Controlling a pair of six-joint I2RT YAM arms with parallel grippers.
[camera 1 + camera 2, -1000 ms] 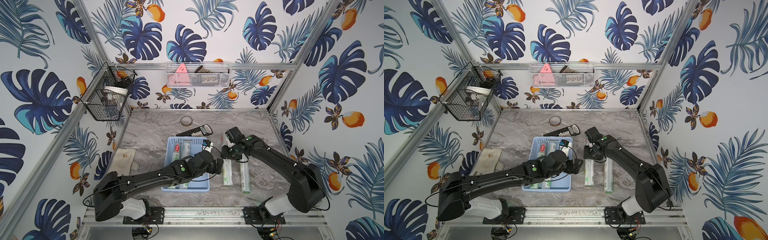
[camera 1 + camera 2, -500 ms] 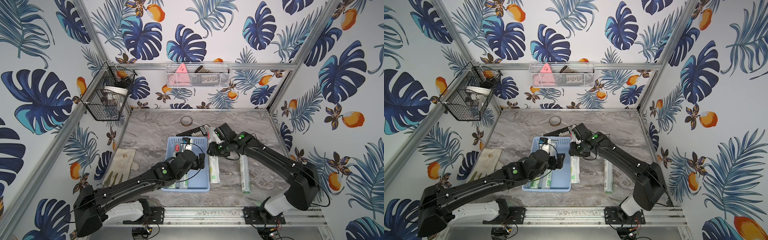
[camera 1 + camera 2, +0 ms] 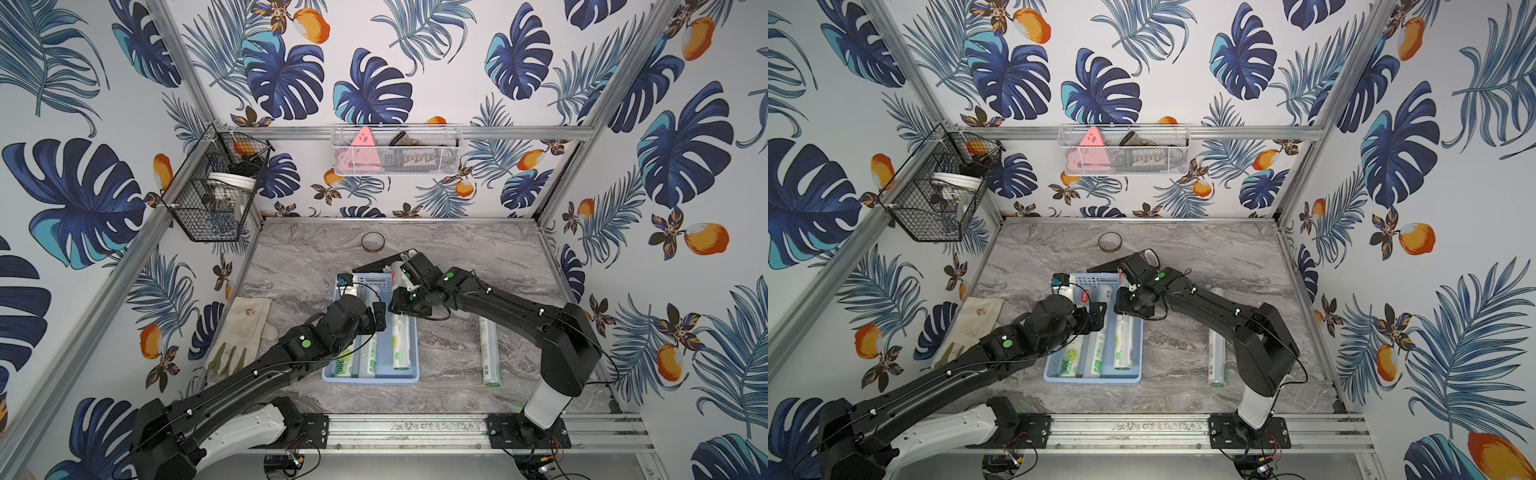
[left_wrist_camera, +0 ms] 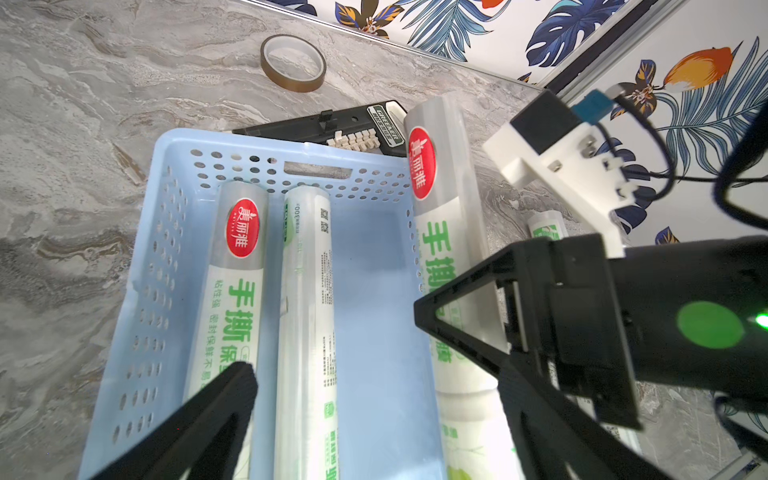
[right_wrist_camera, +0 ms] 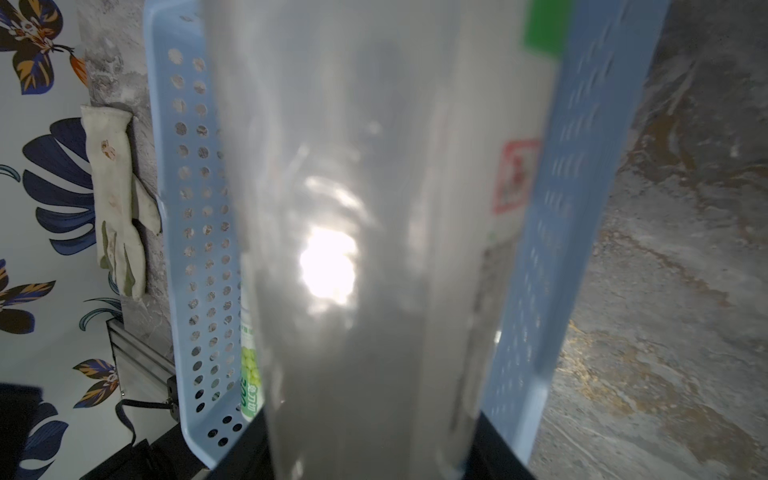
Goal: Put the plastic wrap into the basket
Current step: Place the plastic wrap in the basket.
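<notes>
Presently, the right claw [image 3: 401, 307] is clenched on 1 roll of plastic wrap, the held roll [image 4: 440, 232], gripping it in its far half. That roll hangs lengthwise over the light-blue basket [image 3: 370, 379], close along its right wall. In the left wrist view its far end overhangs the far rim, above a black tool [image 4: 316, 124] lying just behind the basket. Whether the near end already touches the basket floor cannot be told. 2 stowed rolls [image 3: 345, 365] lie side by side inside, towards the left wall. 1 loose roll [image 3: 489, 353] lies on the marbled surface [image 3: 498, 249], well apart to the right. The left claw [image 3: 374, 318] is spread and empty over the basket, just beside the right claw.

Risks noted:
1. The basket looks barely longer than a roll. Released with this overhang, the far end would likely perch on the rim instead of seating.
2. The roll sits close to the right wall, so a drop here could tip it outward onto the surface.
3. The 2 claws are close together, so a careless withdrawal could knock them.
4. The film looks slick, so the roll may slide in the clench.
</notes>
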